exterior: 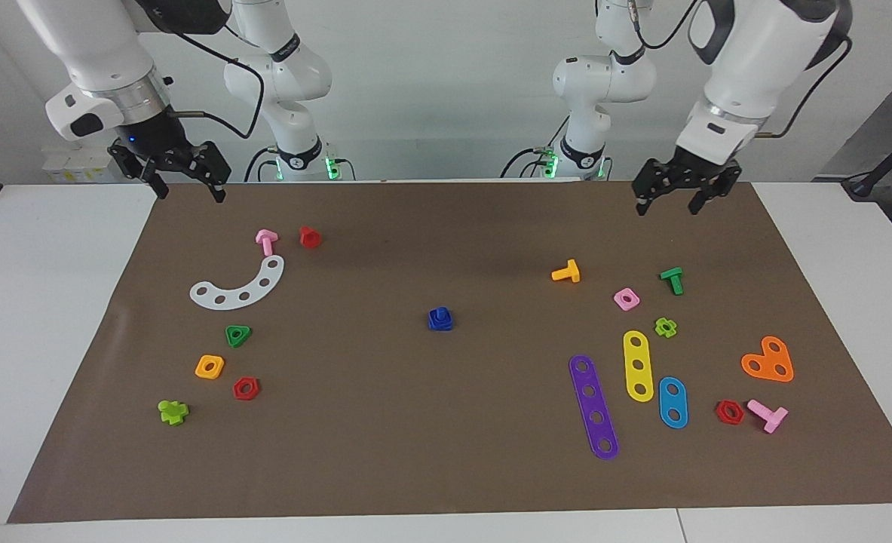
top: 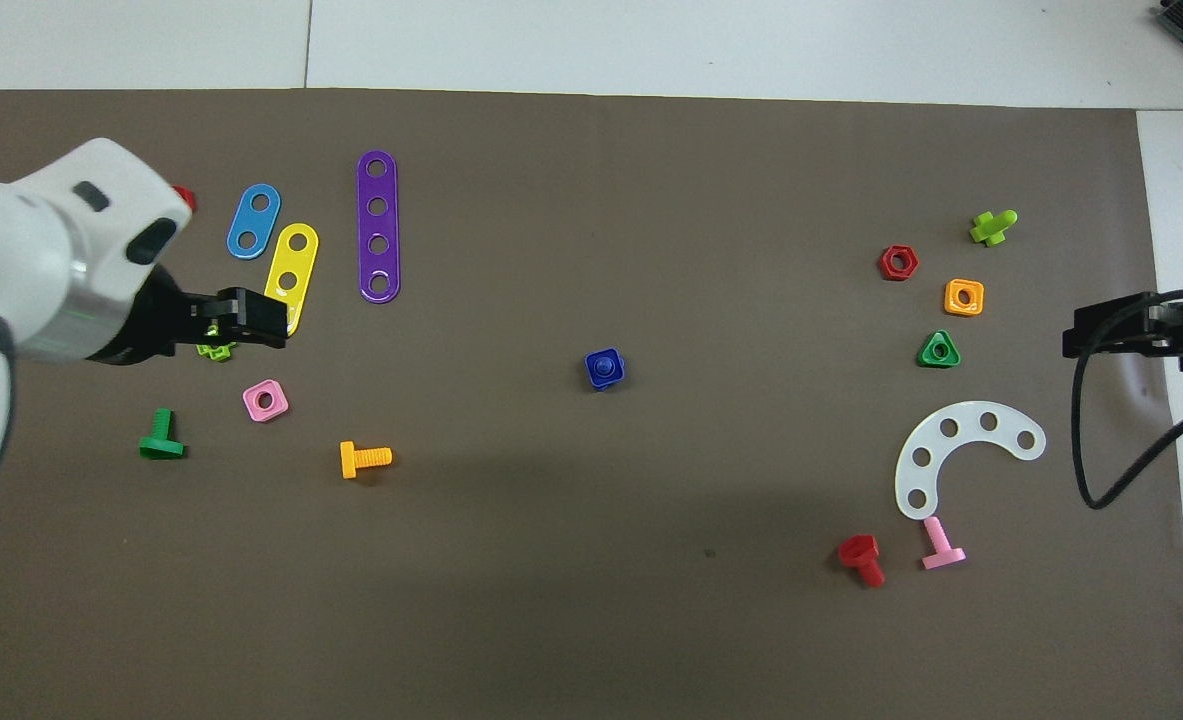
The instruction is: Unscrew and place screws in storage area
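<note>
Facing view.
Item: the screw (exterior: 439,317), dark blue, stood alone at the middle of the brown mat (exterior: 446,467) on the surface, seated in a blue square nut. Judged not yet unscrewed; nothing of the task looked done.
Item: my left gripper (exterior: 670,193), raised over the mat's edge nearest the robots at the left arm's end, fingers spread and empty.
Item: my right gripper (exterior: 185,183), raised over the mat's corner at the right arm's end, fingers spread and empty; this arm waited.
Item: storage area (exterior: 223,354), taken to be the loose group toward the right arm's end: white curved strip (exterior: 239,288), pink bolt (exterior: 266,240), red bolt (exterior: 310,237), green triangular nut (exterior: 237,335), orange nut (exterior: 209,366), red nut (exterior: 246,388), lime bolt (exterior: 173,411). No dark-blue bolt among them.
Containers: none seen; no bin or tray.

Overhead view.
Item: the screw (top: 604,368), mid-mat, well apart from both groups and from both grippers.
Item: left gripper (top: 251,318), covering a lime nut, just beside the yellow strip (top: 288,280); nearby lay the purple strip (top: 378,226), the light-blue strip (top: 253,220), a pink nut (top: 265,400), a green bolt (top: 160,438) and an orange bolt (top: 363,459).
Item: right gripper (top: 1101,330), at the mat's edge.
Left to do, by my reckoning: reach the screw, hold the nut, turn the bolt free, carry it to storage.
</note>
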Controlling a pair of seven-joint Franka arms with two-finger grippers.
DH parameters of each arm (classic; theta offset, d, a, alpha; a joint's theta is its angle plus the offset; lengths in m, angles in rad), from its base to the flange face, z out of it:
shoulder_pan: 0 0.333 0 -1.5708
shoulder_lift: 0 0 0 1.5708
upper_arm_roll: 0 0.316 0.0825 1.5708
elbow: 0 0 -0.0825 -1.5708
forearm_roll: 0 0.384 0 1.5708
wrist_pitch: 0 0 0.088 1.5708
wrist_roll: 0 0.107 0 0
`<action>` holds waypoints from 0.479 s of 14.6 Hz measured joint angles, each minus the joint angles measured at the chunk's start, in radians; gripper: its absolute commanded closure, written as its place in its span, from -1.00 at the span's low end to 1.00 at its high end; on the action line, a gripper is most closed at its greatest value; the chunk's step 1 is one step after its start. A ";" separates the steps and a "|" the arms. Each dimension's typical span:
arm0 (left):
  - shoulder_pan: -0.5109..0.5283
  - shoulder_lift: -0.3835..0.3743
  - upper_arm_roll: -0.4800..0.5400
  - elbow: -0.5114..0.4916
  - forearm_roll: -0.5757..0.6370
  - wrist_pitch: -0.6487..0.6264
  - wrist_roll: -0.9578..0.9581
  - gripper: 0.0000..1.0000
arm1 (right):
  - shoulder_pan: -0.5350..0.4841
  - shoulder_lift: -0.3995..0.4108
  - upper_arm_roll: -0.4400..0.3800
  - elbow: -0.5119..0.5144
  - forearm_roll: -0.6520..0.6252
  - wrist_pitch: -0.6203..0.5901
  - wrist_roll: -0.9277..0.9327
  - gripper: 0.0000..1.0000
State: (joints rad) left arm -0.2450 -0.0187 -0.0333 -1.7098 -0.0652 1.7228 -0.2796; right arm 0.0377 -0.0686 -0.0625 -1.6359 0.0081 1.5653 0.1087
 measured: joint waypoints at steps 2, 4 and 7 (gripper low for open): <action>-0.086 0.069 -0.001 0.003 -0.009 0.086 -0.131 -0.99 | 0.000 0.000 0.000 -0.001 0.000 0.000 0.000 -1.00; -0.165 0.151 -0.001 0.018 -0.011 0.178 -0.260 -0.97 | 0.000 0.000 0.000 -0.001 0.000 0.000 0.000 -1.00; -0.248 0.253 -0.001 0.053 -0.012 0.262 -0.405 -0.87 | 0.000 0.000 0.000 -0.002 0.000 0.000 0.000 -1.00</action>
State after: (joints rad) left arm -0.4931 0.2344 -0.0339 -1.6565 -0.0771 1.9846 -0.6845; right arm 0.0377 -0.0690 -0.0625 -1.6377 0.0081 1.5653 0.1087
